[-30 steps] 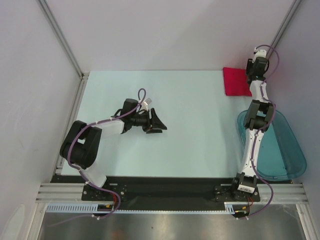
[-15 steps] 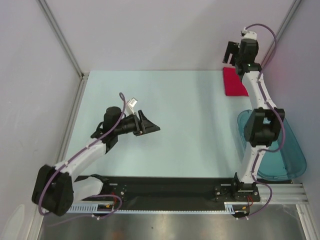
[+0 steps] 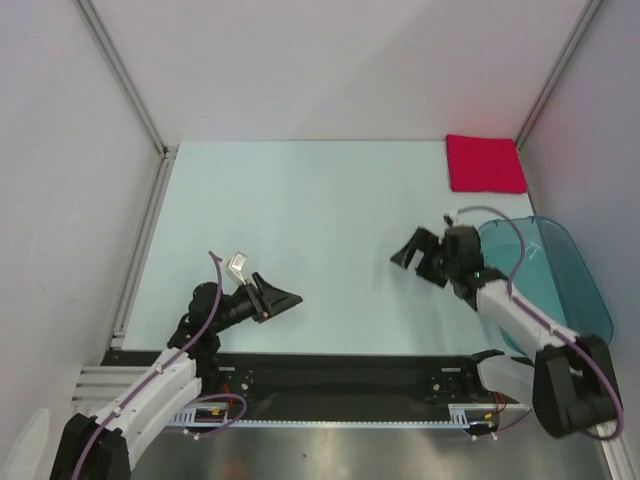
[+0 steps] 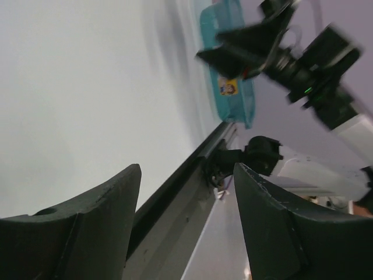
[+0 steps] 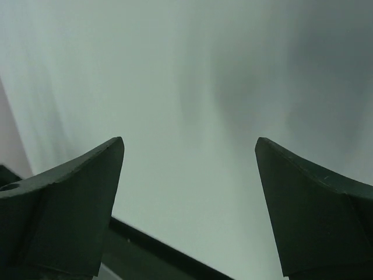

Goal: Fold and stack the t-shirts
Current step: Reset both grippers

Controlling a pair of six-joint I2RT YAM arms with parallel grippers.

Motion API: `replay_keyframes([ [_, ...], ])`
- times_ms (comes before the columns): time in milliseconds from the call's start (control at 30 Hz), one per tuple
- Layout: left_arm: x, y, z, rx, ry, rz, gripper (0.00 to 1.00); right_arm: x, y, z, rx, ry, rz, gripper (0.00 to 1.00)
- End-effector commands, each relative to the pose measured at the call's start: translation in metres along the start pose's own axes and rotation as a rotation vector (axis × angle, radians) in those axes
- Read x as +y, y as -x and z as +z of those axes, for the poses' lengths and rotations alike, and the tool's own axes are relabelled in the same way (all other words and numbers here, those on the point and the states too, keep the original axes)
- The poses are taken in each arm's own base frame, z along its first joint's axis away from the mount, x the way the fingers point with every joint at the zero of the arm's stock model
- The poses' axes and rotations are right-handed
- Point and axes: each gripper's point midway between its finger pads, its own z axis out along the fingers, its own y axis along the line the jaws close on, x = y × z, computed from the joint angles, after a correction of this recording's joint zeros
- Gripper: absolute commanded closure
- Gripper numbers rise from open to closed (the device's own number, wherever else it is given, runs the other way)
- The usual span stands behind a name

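Note:
One red t-shirt (image 3: 485, 163) lies folded into a flat rectangle at the table's back right corner, with nothing touching it. My right gripper (image 3: 413, 258) is open and empty, low over the table right of the middle and well in front of the shirt. In the right wrist view the gripper (image 5: 189, 169) shows only bare table between its fingers. My left gripper (image 3: 283, 299) is open and empty near the front left of the table. The left wrist view shows its gripper (image 4: 186, 192) pointing along the table's front edge. The shirt appears in neither wrist view.
A translucent teal plastic bin (image 3: 565, 290) stands at the right edge, beside the right arm; it also shows in the left wrist view (image 4: 230, 64). The black base rail (image 3: 330, 372) runs along the near edge. Walls close the left, back and right sides.
The right arm has pulled back from the red shirt at the back right corner to the mid-right of the table. The left arm has drawn back toward the front left. Both grippers stay open.

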Motion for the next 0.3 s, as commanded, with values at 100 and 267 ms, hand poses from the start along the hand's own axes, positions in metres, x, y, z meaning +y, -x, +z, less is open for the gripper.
replay_keyframes([
  [100,-0.003,-0.018,-0.013,-0.058,-0.193,-0.087,0.22,0.016,-0.068,-0.041,0.039,0.311,0.214,0.00],
  [267,-0.050,-0.030,-0.035,0.016,-0.423,-0.003,0.21,0.030,-0.119,-0.080,0.103,0.647,0.259,0.00],
])
